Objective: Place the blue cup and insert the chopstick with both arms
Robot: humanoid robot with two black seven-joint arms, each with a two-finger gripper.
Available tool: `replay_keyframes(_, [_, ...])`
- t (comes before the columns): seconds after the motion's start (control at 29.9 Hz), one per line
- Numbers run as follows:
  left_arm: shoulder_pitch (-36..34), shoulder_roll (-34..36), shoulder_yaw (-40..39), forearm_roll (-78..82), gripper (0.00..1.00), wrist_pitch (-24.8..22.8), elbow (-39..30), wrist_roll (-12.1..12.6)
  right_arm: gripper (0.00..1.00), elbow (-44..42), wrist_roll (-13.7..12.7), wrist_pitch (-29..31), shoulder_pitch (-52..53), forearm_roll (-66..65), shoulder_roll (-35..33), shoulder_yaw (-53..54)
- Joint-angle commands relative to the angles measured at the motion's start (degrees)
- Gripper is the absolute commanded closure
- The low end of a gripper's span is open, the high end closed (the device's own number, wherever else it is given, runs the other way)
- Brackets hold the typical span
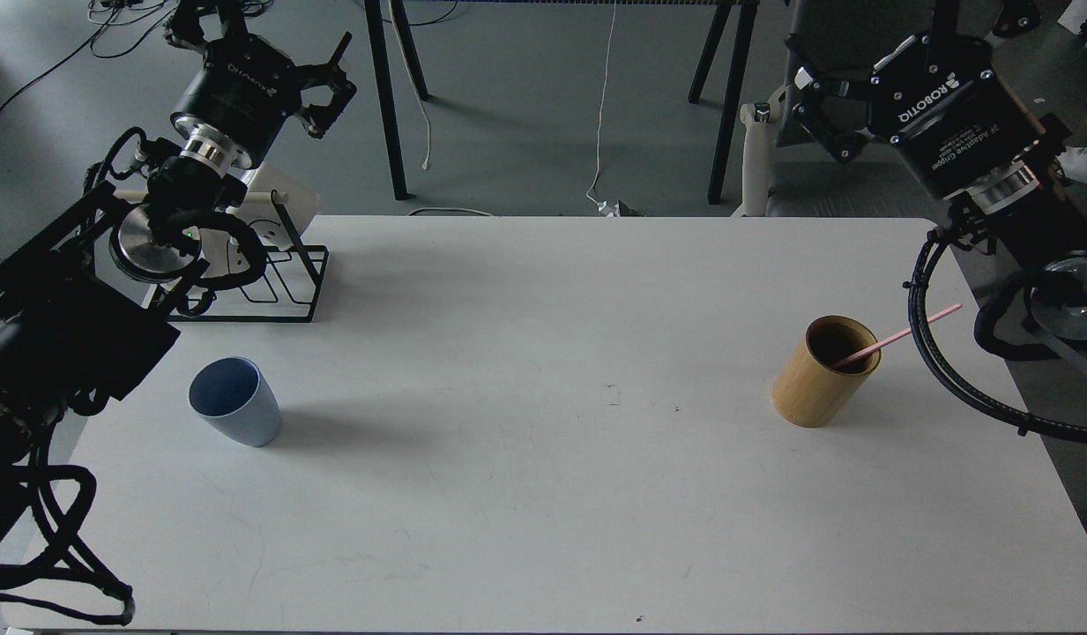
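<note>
You are looking down on a white table. The blue cup is standing upright near the left edge, mouth up, already placed. The pink chopstick is leaning inside a tan bamboo holder on the right, its free end sticking out toward the right arm. Both arms are hovering raised at the far corners, holding nothing: the left gripper and the right gripper are both showing spread fingers. A black rack is sitting behind the cup, close under the left arm; the middle is lying bare.
</note>
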Motion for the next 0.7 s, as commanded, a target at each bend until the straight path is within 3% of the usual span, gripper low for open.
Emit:
replay_keyframes(0.0, [-0.4, -1.5, -2.2, -0.5, 0.00, 0.0, 0.4, 0.0, 0.01, -0.1, 0.0, 0.0, 0.1, -0.2, 0.5, 0.1])
replay_keyframes(0.13, [-3.1, -1.3, -0.8, 1.1, 0.00, 0.0, 0.0, 1.4, 0.01, -0.1, 0.0, 0.0, 0.0, -0.2, 0.5, 0.2])
replay_keyframes(0.23, [-5.0, 2.1, 1.5, 4.6, 0.00, 0.0, -1.4, 3.9, 0.01, -0.3, 0.0, 0.0, -0.8, -0.3, 0.5, 0.1])
replay_keyframes(0.47, [-7.8, 16.0, 9.6, 8.0, 0.00, 0.0, -17.4, 3.8, 0.01, -2.2, 0.0, 0.0, -2.4, -0.3, 0.5, 1.0])
replay_keyframes(0.67, [-14.1, 28.8, 19.7, 9.3, 0.01, 0.0, -26.4, 2.9, 0.01, -2.2, 0.0, 0.0, -2.4, -0.3, -0.2, 1.0])
